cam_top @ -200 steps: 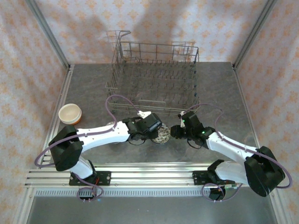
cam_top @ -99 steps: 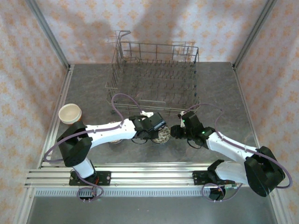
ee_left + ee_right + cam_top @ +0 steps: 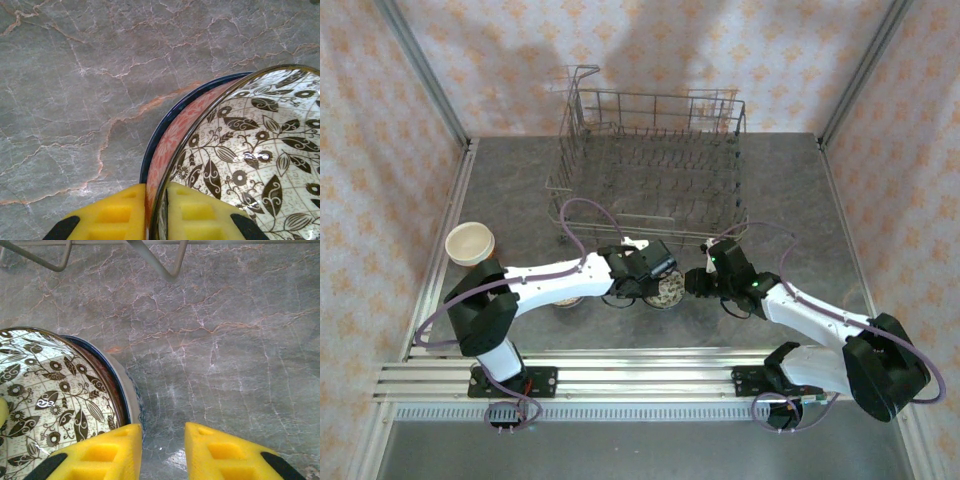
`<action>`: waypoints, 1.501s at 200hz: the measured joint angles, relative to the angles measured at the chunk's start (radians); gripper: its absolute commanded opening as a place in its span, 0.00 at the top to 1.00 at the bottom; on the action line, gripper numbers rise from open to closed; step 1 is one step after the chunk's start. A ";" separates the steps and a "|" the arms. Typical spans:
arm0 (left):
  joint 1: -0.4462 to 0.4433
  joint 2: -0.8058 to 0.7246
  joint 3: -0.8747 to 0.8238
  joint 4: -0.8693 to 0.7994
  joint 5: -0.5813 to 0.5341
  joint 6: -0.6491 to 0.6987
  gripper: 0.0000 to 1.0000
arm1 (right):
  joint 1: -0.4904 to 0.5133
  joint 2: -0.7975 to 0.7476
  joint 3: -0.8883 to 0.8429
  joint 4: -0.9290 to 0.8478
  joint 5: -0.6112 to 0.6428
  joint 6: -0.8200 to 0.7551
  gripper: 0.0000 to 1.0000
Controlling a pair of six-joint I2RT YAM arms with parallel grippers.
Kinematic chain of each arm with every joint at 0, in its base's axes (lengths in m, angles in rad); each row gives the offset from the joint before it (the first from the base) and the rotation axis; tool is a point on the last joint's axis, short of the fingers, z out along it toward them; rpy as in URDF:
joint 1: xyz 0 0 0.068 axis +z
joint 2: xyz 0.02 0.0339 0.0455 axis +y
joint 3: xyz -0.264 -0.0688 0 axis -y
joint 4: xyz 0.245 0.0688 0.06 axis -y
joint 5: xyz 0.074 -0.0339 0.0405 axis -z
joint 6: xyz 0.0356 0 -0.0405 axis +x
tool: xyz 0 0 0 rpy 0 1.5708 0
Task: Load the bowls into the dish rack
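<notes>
Near side of dish rack (image 3: pixel 650 160)
Clamps leaf-patterned bowl (image 3: pixel 250 150) rim with left gripper (image 3: pixel 156 192); holds right gripper (image 3: pixel 162 432) apart just beside.

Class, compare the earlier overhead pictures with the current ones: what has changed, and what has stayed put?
The left end effector closed onto the rim of the leaf-patterned bowl, and its arm shifted slightly rightward. The right end effector stayed open beside that bowl; the dish rack and cream bowl did not move.

Glossy glazed ceramic bowl (image 3: pixel 250 165) — matt veined stone-look table (image 3: pixel 75 75), grey wire rack (image 3: pixel 650 170).
</notes>
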 measured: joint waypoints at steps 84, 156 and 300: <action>0.000 0.003 0.012 -0.020 -0.015 0.000 0.97 | 0.002 -0.071 -0.003 -0.016 0.029 -0.006 0.55; -0.004 -0.035 0.017 -0.022 -0.016 0.001 1.00 | 0.002 -0.183 -0.003 -0.064 0.052 -0.007 0.48; -0.017 -0.178 0.066 0.042 0.079 0.195 1.00 | 0.002 -0.434 0.296 -0.500 0.001 -0.034 0.34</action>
